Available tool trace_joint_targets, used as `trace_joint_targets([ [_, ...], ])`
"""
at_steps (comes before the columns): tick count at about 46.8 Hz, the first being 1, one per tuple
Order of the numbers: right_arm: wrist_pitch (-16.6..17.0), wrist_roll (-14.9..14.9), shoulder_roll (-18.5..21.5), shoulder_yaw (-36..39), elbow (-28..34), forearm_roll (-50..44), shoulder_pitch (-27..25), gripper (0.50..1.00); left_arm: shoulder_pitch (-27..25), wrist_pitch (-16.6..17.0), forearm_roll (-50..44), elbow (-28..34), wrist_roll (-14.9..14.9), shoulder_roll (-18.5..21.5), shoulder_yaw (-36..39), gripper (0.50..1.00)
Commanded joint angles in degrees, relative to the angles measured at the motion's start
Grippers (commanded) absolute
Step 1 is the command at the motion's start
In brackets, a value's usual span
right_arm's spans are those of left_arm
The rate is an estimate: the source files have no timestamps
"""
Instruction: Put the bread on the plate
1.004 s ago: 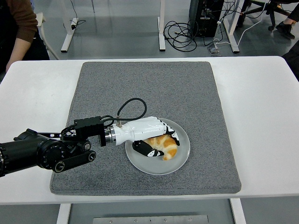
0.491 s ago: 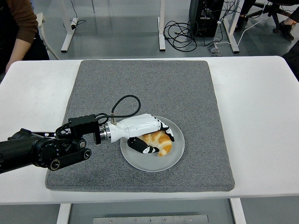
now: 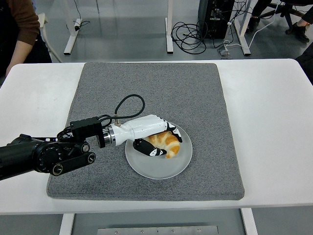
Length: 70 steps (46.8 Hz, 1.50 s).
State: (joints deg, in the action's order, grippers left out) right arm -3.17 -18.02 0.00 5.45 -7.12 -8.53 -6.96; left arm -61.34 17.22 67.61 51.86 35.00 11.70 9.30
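Observation:
A golden croissant (image 3: 166,142) lies on a round grey plate (image 3: 159,165) that sits on the grey mat (image 3: 151,88). My left hand (image 3: 157,139), white with black fingertips, reaches in from the left over the plate. Its fingers are curled around the croissant, thumb underneath at the near side and the other fingers over the top. Whether the bread rests fully on the plate or is held just above it cannot be told. My right arm does not show.
The mat covers the middle of the white table (image 3: 274,122). A person in a brown sleeve (image 3: 19,24) stands at the far left corner. Desk legs and cables lie on the floor beyond the table.
The hand with the croissant has shifted a little left and towards the far side; the plate appears slightly further left under it. The grip has stayed closed.

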Motion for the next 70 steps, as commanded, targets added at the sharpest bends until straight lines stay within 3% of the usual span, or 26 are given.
trace_joint_targets([
  [1,0.00,0.00,0.00,0.00,0.00,0.00,0.02,1.000,0.08,0.00,-0.81,0.00,0.00,0.08,-0.25,0.573],
  [9,0.00,0.00,0.00,0.00,0.00,0.00,0.11,1.000,0.08,0.00,-4.68,0.26,0.00,0.34,-0.52,0.686],
  [21,0.00,0.00,0.00,0.00,0.00,0.00,0.19,1.000,0.25,-0.08,-4.86,0.70,0.00,1.04,-0.52,0.767],
  [50,0.00,0.00,0.00,0.00,-0.18,0.00,0.28,1.000,-0.10,-0.61,-7.32,3.08,0.00,4.12,-4.29,0.866],
  [70,0.00,0.00,0.00,0.00,-0.18,0.00,0.28,1.000,-1.33,-4.30,-21.37,2.90,0.00,5.35,-8.95,0.902],
])
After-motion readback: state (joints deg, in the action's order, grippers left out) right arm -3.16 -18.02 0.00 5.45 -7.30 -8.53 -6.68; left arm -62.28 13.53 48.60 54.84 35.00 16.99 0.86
